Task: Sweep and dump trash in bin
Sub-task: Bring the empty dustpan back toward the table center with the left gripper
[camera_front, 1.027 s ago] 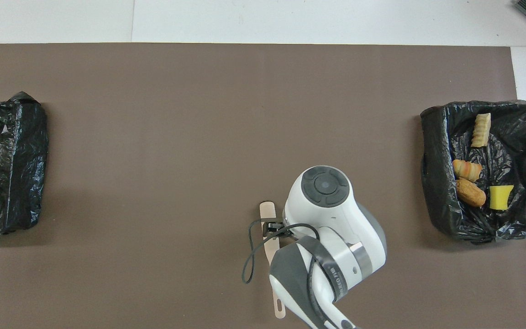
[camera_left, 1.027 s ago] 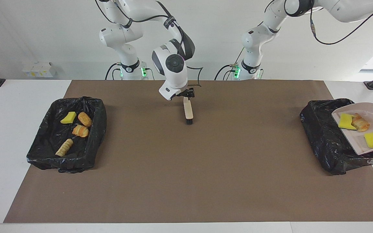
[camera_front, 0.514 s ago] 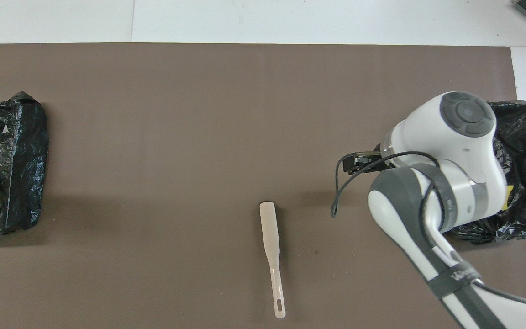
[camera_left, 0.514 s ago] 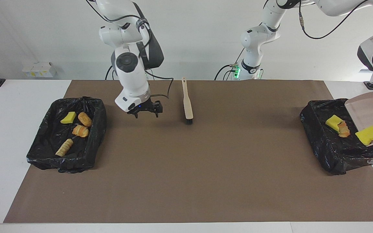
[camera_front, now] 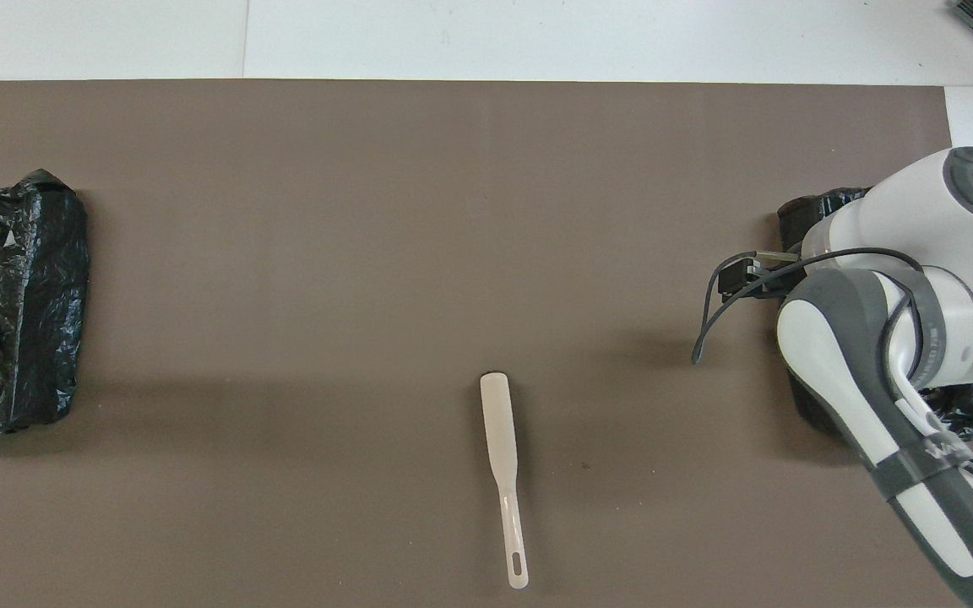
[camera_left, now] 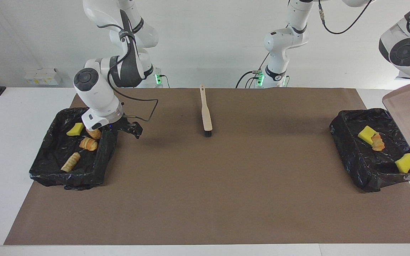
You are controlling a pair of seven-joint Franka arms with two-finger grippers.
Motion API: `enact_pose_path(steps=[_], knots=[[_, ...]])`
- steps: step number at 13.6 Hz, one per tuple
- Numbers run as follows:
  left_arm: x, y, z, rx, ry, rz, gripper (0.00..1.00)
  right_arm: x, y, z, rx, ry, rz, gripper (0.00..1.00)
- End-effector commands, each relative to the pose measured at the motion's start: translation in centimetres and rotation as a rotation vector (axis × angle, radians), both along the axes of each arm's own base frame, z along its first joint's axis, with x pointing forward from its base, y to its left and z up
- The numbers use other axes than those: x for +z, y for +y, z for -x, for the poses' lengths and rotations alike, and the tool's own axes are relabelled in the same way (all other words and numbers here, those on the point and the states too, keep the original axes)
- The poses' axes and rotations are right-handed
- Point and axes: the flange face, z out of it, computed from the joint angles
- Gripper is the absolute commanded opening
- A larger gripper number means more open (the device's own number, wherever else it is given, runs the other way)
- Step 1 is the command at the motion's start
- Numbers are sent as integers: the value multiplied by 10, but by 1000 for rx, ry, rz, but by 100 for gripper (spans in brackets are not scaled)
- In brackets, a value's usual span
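Crinkled black bin liners (camera_left: 365, 167), spongy yellow chunks (camera_left: 405, 163)

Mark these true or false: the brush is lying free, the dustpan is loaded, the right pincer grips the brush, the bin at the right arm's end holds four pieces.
1. The brush lies on the mat, in no pincer. True.
2. The dustpan is loaded. False: it is empty, tipped over the bin at the left arm's end, where trash lies.
3. The right pincer grips the brush. False: it is open, over the edge of the bin at the right arm's end.
4. That bin holds four pieces. True.
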Motion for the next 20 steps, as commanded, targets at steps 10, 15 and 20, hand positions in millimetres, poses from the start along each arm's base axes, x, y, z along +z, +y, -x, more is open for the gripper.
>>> enact_pose_path(steps=[10,15,20], knots=[[-65,-129,22,303,-175,770,0,229,-73,42,-9,-101,61,100],[-120,-201,22,644,-363,900,0,232,-105,82,4,-58,43,100],[-171,-317,20,975,-571,849,0,232,-91,79,33,-62,43,100]])
